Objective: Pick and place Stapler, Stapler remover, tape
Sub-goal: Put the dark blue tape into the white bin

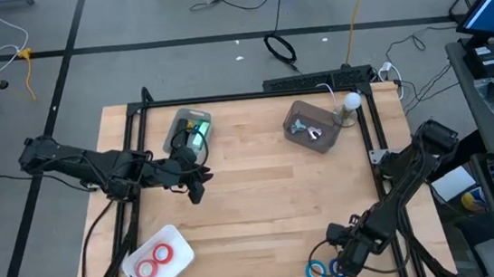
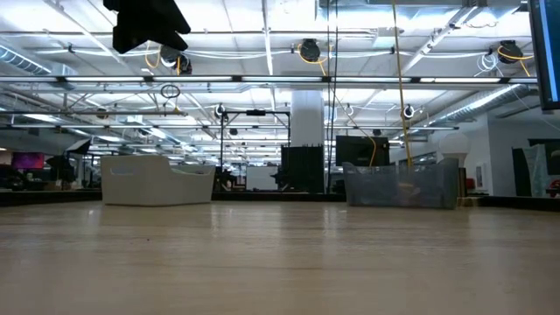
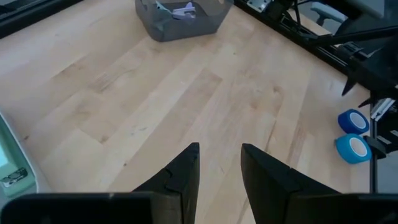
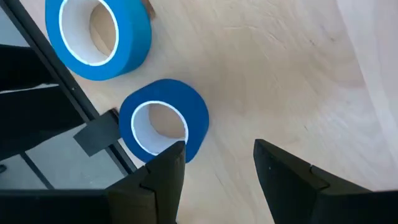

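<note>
Two blue tape rolls (image 1: 316, 271) (image 1: 337, 269) lie flat at the table's near edge; in the right wrist view they are one blue roll (image 4: 99, 31) and a second blue roll (image 4: 165, 124). My right gripper (image 4: 214, 165) is open just over the second roll, which lies toward one finger's side. Two red rolls (image 1: 156, 256) lie in a white tray (image 1: 180, 245). A green stapler (image 1: 194, 133) sits in a grey bin (image 1: 178, 127). Staple removers (image 1: 305, 128) lie in another grey bin (image 1: 320, 140). My left gripper (image 1: 195, 187) hangs open above the table's middle-left, touching nothing. My right gripper comes at the blue roll from above, slanting. One fingertip (image 4: 176, 152) shows over the roll's rim (image 4: 189, 140). I cannot tell whether it touches the roll. The roll lies flat on the table.
A black frame rail (image 1: 374, 135) runs along the table's right side and another rail (image 4: 37, 112) close beside the blue rolls. Bare wood (image 1: 262, 201) spreads between the bins, the tray and the rolls. A white bulb (image 1: 351, 101) stands near the far right corner.
</note>
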Robot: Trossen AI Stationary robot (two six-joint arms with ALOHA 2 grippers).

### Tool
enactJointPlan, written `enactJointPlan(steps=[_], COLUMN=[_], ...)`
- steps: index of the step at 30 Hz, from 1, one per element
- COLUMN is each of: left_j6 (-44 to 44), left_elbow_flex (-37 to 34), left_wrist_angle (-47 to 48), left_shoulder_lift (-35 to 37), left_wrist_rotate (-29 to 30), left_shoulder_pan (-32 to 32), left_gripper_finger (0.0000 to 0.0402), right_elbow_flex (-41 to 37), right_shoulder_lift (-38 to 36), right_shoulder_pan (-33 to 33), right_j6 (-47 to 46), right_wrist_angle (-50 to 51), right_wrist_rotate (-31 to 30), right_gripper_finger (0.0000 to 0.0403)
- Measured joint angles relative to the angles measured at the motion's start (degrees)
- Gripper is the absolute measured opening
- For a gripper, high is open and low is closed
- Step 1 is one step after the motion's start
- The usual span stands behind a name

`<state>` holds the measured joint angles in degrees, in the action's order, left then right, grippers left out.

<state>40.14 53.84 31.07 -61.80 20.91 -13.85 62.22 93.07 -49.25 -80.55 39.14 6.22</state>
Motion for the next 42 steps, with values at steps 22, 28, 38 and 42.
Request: enactJointPlan(steps=[22,28,38,42], left_j6=[-1.3,-1.5,-1.5,-1.4], left_elbow_flex=[0.0,0.0,0.0,0.0], left_wrist_angle=[0.0,0.0,0.1,0.1], left_shoulder_lift=[0.0,0.0,0.0,0.0], left_wrist_rotate=[0.0,0.0,0.0,0.0], left_shoulder_pan=[0.0,0.0,0.0,0.0], left_gripper_finger=[0.0118,0.0118,0.0118,0.0118], right_elbow_flex=[-2.5,-7.2,-14.9,-15.2], right_shoulder_lift=[2.2,2.2,1.5,1.7], right_shoulder_pan=[-0.1,-0.1,-0.2,-0.3], right_j6=[-0.2,-2.6,-7.1,-7.1], right_wrist_angle=[-7.0,-12.2,-21.9,-23.4], right_wrist_rotate=[0.1,2.4,3.1,3.2], right_gripper_finger=[0.0187,0.0187,0.0187,0.0187])
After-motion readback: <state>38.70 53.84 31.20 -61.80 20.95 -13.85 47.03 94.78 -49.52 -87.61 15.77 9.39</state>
